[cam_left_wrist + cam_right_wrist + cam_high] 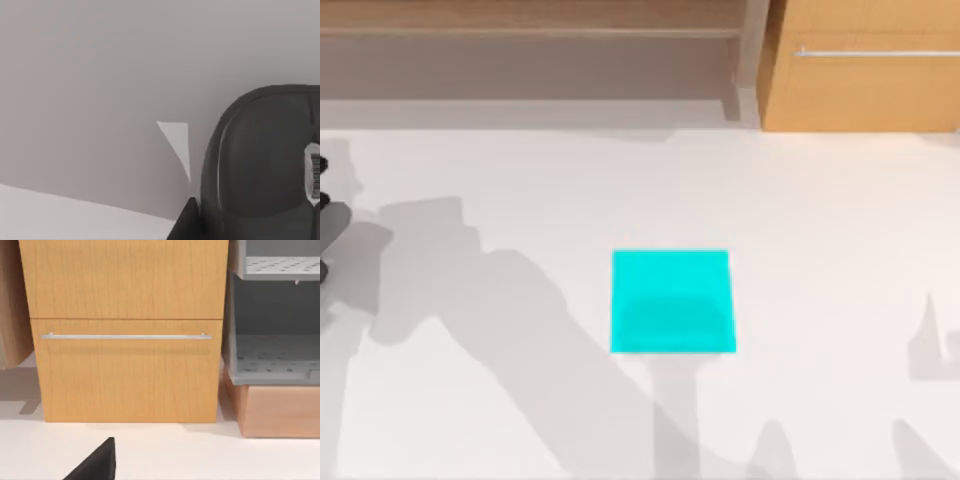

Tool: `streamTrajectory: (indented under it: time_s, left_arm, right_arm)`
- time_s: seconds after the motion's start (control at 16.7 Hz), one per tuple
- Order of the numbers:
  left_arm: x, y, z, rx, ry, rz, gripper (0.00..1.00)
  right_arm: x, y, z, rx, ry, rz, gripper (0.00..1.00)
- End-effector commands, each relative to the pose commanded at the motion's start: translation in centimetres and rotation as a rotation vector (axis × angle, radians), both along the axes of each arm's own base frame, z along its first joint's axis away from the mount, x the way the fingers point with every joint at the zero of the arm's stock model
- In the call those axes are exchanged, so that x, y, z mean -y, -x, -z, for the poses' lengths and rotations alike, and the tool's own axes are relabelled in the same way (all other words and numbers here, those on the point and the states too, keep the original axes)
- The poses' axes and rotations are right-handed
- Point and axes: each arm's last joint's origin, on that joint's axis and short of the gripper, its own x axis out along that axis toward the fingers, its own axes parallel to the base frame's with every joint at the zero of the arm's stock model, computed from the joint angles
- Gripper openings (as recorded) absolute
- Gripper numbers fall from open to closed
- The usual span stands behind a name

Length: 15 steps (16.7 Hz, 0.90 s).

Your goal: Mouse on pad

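Note:
The pad (pixel 672 302) is a flat cyan square lying in the middle of the white table, with nothing on it. In the left wrist view the mouse (pixel 260 165) is very close, a dark grey rounded body with a small white barcode label at its edge. A black part of my left gripper (pixel 186 222) sits right beside the mouse; I cannot tell whether it holds it. My left arm (pixel 328 225) is at the table's far left edge, well away from the pad. A black part of my right gripper (pixel 95 466) hangs above the table, facing the wooden cabinet.
A wooden cabinet with a metal handle (pixel 865 65) stands at the back right, seen close as a drawer front (pixel 125 335). Grey shelves (pixel 275 360) stand beside it. A long wooden shelf unit (pixel 530 40) runs along the back left.

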Motion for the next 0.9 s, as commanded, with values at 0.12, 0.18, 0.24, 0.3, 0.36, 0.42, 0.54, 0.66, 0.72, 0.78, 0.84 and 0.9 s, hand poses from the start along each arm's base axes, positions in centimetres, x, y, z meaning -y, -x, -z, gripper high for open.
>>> streamTrajectory:
  time_s: [0.12,0.18,0.24,0.3,0.36,0.42,0.54,0.66,0.72,0.78,0.84,0.9]
  left_arm:
    - [0.0,0.0,0.0,0.0,0.0,0.0,0.0]
    - [0.0,0.0,0.0,0.0,0.0,0.0,0.0]
    - [0.0,0.0,0.0,0.0,0.0,0.0,0.0]
    - [0.0,0.0,0.0,0.0,0.0,0.0,0.0]
    - [0.0,0.0,0.0,0.0,0.0,0.0,0.0]
    - [0.0,0.0,0.0,0.0,0.0,0.0,0.0]
    - [0.0,0.1,-1.3,0.013,-0.017,-0.01,0.0]
    - [0.0,0.0,-1.7,0.016,-0.016,-0.005,0.0]
    - [0.0,-0.2,-2.5,0.023,-0.017,-0.002,0.0]
    - [-0.1,-0.4,-3.6,0.03,-0.019,-0.001,0.0]
    - [-0.1,-0.5,-4.7,0.029,-0.02,-0.001,0.0]
    - [-0.1,-0.4,-5.7,0.014,-0.017,-0.002,0.0]
  right_arm:
    - [0.0,0.0,0.0,0.0,0.0,0.0,1.0]
    - [0.0,0.0,0.0,0.0,0.0,0.0,1.0]
    - [0.0,0.0,0.0,0.0,0.0,0.0,1.0]
    - [0.0,0.0,0.0,0.0,0.0,0.0,1.0]
    - [0.0,0.0,0.0,0.0,0.0,0.0,1.0]
    - [0.0,0.0,0.0,0.0,0.0,0.0,1.0]
    - [0.0,0.0,0.0,0.0,0.0,0.0,1.0]
    - [0.0,0.0,0.0,0.0,0.0,0.0,1.0]
    - [0.0,0.0,0.0,0.0,0.0,0.0,1.0]
    - [0.0,0.0,0.0,0.0,0.0,0.0,1.0]
    - [0.0,0.0,0.0,0.0,0.0,0.0,1.0]
    - [0.0,0.0,0.0,0.0,0.0,0.0,1.0]
